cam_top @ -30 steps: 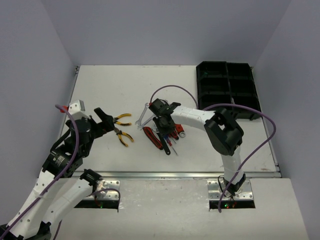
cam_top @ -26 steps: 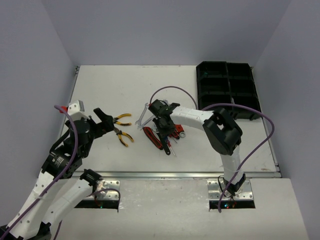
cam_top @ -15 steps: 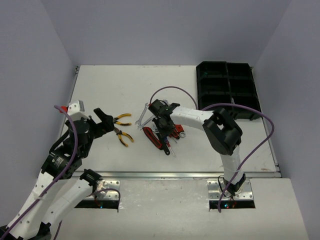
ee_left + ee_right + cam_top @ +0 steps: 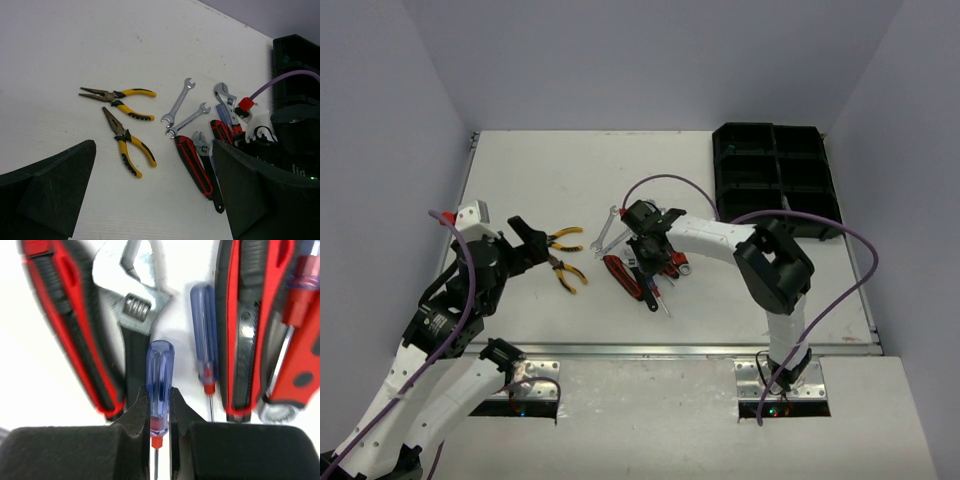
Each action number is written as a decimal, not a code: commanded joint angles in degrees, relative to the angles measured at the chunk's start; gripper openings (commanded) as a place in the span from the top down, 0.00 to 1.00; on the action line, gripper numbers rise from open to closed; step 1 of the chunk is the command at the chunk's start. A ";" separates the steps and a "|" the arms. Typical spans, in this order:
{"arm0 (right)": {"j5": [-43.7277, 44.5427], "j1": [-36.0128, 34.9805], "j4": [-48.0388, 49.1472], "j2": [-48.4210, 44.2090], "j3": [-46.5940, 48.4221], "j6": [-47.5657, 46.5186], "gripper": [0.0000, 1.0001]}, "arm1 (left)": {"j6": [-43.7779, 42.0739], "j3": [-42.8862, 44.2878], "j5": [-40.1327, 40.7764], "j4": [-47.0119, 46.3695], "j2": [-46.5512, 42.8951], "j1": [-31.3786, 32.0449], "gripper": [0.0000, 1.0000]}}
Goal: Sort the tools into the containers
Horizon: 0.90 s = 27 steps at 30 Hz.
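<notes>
The tools lie in a heap (image 4: 642, 272) at mid-table. In the right wrist view my right gripper (image 4: 159, 405) is shut on the handle of a blue screwdriver (image 4: 159, 371), red collar and shaft between the fingers. A second blue screwdriver (image 4: 204, 340) lies to its right, and an adjustable wrench (image 4: 134, 300) to its left. Two yellow-handled pliers (image 4: 120, 97) (image 4: 127, 145) lie apart from the heap, and two silver wrenches (image 4: 178, 101) lie beside them. My left gripper (image 4: 532, 240) stands open just left of the pliers, holding nothing. The containers, a black six-compartment tray (image 4: 772, 160), sit at the back right.
Red-and-black handles (image 4: 75, 320) (image 4: 250, 325) flank the held screwdriver on both sides. A purple cable (image 4: 670, 180) arches over the right arm. The table's right edge (image 4: 865, 290) runs just beyond the tray.
My right gripper's jaws have closed onto the blue screwdriver's handle, and the right arm has shifted slightly. The left arm and the pliers have not moved.
</notes>
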<state>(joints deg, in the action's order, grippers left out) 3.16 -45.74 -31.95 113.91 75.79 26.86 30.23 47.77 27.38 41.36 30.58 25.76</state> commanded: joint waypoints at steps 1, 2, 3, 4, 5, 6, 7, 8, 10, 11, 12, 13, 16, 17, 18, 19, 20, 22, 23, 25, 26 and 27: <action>-1.44 0.59 0.23 -9.41 1.20 -1.32 1.00 | -0.70 -0.22 -0.31 -2.52 -0.67 -0.62 0.00; -1.61 1.74 0.12 -11.56 1.73 -1.90 1.00 | -0.68 -0.22 -0.29 -2.50 -0.92 -0.62 0.00; -2.14 2.75 0.05 -13.87 2.10 -2.28 1.00 | -0.61 -0.22 -0.21 -2.43 -1.15 -0.62 0.00; -2.89 3.86 0.05 -14.97 2.27 -2.51 1.00 | -0.61 -0.22 -0.13 -2.43 -1.31 -0.62 0.00; -2.95 5.88 0.05 -16.10 2.77 -2.68 1.00 | -0.55 -0.22 -0.07 -2.43 -1.60 -0.62 0.00; -3.90 9.15 0.10 -17.03 3.30 -2.59 1.00 | -0.52 -0.19 -0.02 -2.43 -1.87 -0.62 0.00; -5.81 13.75 0.21 -17.75 3.85 -2.21 1.00 | -0.52 -0.14 0.04 -2.43 -2.15 -0.62 0.00; -7.35 17.27 0.57 -18.09 4.62 -1.42 1.00 | -0.52 -0.18 0.05 -2.43 -2.43 -0.67 0.00; -8.77 23.02 1.51 -18.05 6.35 1.06 1.00 | -0.52 -0.22 -0.02 -2.45 -3.05 -0.62 0.00; -9.08 26.35 2.00 -17.61 7.74 1.95 1.00 | -0.54 -0.21 0.05 -2.52 -3.27 -0.62 0.00; -9.88 28.38 2.79 -16.98 8.91 3.71 1.00 | -0.61 -0.15 0.05 -2.52 -3.51 -0.62 0.00; -10.36 31.67 3.11 -15.26 11.33 4.58 1.00 | -0.61 -0.30 0.05 -2.52 -3.59 -0.62 0.00; -8.54 36.89 5.00 -11.37 16.34 10.78 1.00 | -0.61 -0.28 0.05 -2.58 -3.96 -0.62 0.00; -7.96 38.63 6.48 -10.27 17.00 13.77 1.00 | -0.63 -0.31 0.03 -2.60 -4.05 -0.62 0.00; -8.04 40.87 8.72 -9.10 16.79 17.58 1.00 | -0.67 -0.31 -0.02 -2.60 -4.09 -0.62 0.00; -8.28 42.74 10.74 -8.10 16.55 20.82 1.00 | -0.70 -0.31 -0.08 -2.64 -4.16 -0.62 0.00; -8.71 44.43 12.20 -7.18 16.41 23.56 1.00 | -0.72 -0.31 -0.15 -2.69 -4.25 -0.62 0.00; -8.87 46.87 13.78 -5.11 16.84 28.60 1.00 | -0.79 -0.38 -0.22 -2.76 -4.38 -0.62 0.00; -8.22 48.51 13.84 -3.51 17.57 31.29 1.00 | -0.79 -0.32 -0.22 -2.78 -4.45 -0.62 0.00; -1.40 49.98 13.75 -1.90 19.57 33.92 1.00 | -0.88 -0.39 -0.39 -2.87 -4.46 -0.62 0.00; 0.13 50.76 13.71 -1.05 20.78 34.85 1.00 | -0.92 -0.39 -0.39 -2.87 -4.38 -0.62 0.00; 1.67 51.53 13.67 -0.19 21.98 35.79 1.00 | -0.96 -0.40 -0.39 -2.87 -4.30 -0.62 0.00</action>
<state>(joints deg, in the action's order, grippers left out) -3.08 2.69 -21.50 111.77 91.92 52.64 30.22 47.55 27.38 41.30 26.55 25.76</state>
